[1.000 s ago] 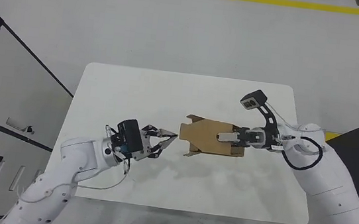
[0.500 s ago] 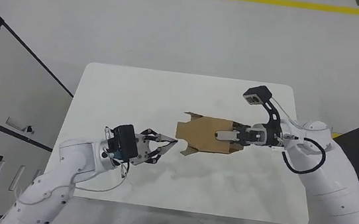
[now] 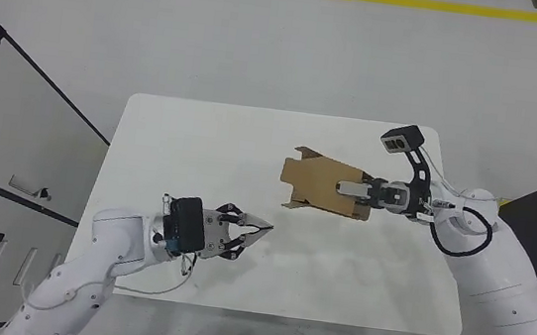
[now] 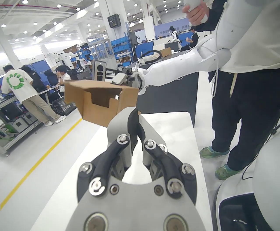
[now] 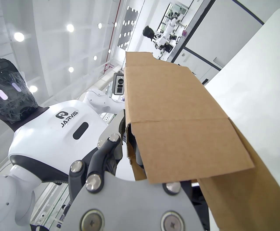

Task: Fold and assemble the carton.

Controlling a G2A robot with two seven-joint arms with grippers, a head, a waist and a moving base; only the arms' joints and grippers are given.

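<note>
Cartons: one carton (image 3: 319, 182), partly opened.
Right gripper (image 3: 345, 188): clamped on its end.
Left gripper (image 3: 259, 230): fingers together, empty; carton well ahead.

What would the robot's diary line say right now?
right gripper: shut on carton | left gripper: shut, empty, apart from carton

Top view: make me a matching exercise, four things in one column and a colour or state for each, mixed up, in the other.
Things:
1 carton
2 left gripper
3 right gripper
4 table

Colours or states:
A white
B shut, holding nothing
C brown cardboard
D shut on the carton

Pairs: 1-C, 2-B, 3-D, 4-A.
</note>
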